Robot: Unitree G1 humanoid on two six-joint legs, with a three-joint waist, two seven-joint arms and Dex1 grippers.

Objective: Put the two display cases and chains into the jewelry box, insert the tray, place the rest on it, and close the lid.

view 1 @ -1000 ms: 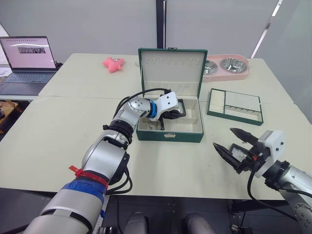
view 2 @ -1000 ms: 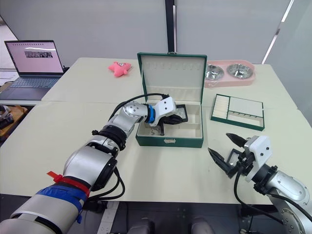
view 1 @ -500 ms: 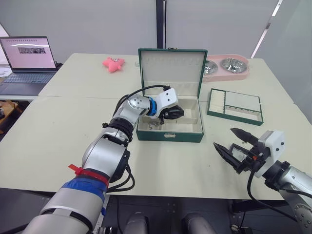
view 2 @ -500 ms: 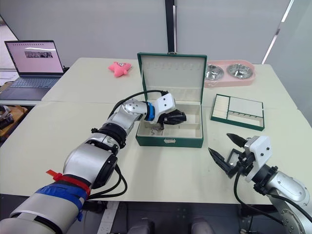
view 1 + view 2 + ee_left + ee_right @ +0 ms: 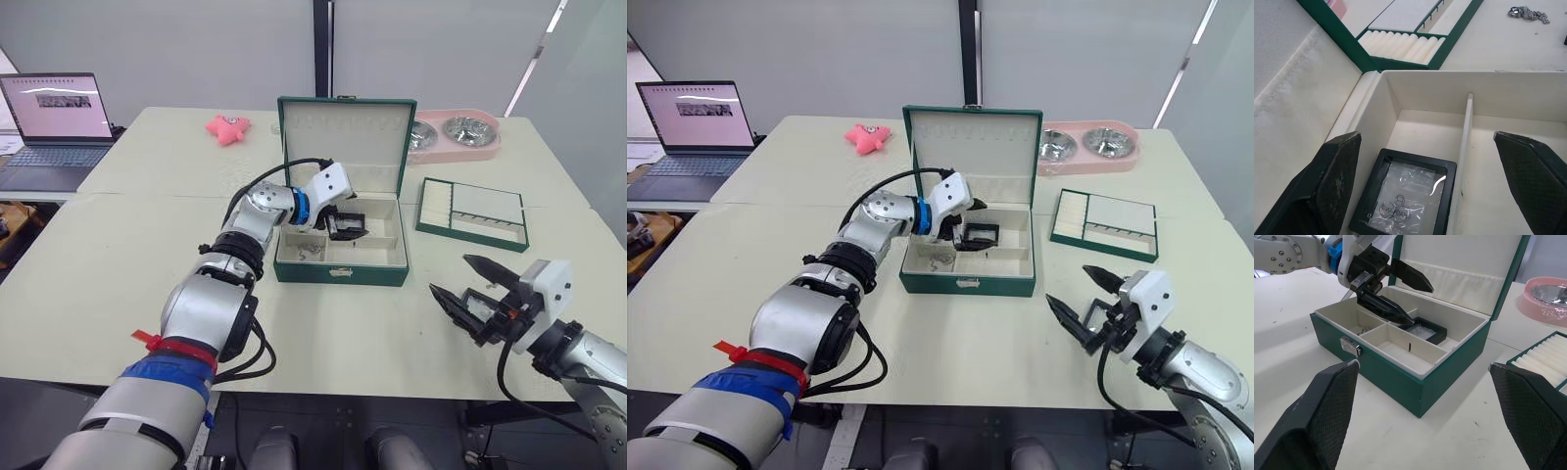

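Nearest the robot, the right gripper [image 5: 477, 290] hovers over the table's [image 5: 118, 245] near right part, fingers spread wide, nothing between them; a dark square item lies under or behind it on the table, not clearly identifiable. A small silver chain [image 5: 1528, 13] lies on the bare tabletop beyond the box, seen from the left wrist. The jewelry box [image 5: 1400, 377] sits mid-table: dark green outside, cream lining, small metal clasp [image 5: 1350, 345] on the front wall, interior split by cream dividers into compartments. Front left compartment holds small silver chain pieces [image 5: 306, 253]. The rear compartment holds one display case [image 5: 1405, 198], lying flat on the floor: square black frame, clear glossy centre with a faint printed logo, one edge close against the divider. Left gripper [image 5: 968, 226] is over that rear compartment, just above the case, fingers parted wide and empty. The lid [image 5: 344, 132] stands upright on the back hinge, cream inside with a gathered pocket. To the right of the box, well apart, the tray [image 5: 473, 212] lies on the table: green rim, cream compartments, ridged ring-roll section. Farther back: pink double bowl [image 5: 456, 134], pink toy [image 5: 227, 127], laptop [image 5: 54, 127] far left.
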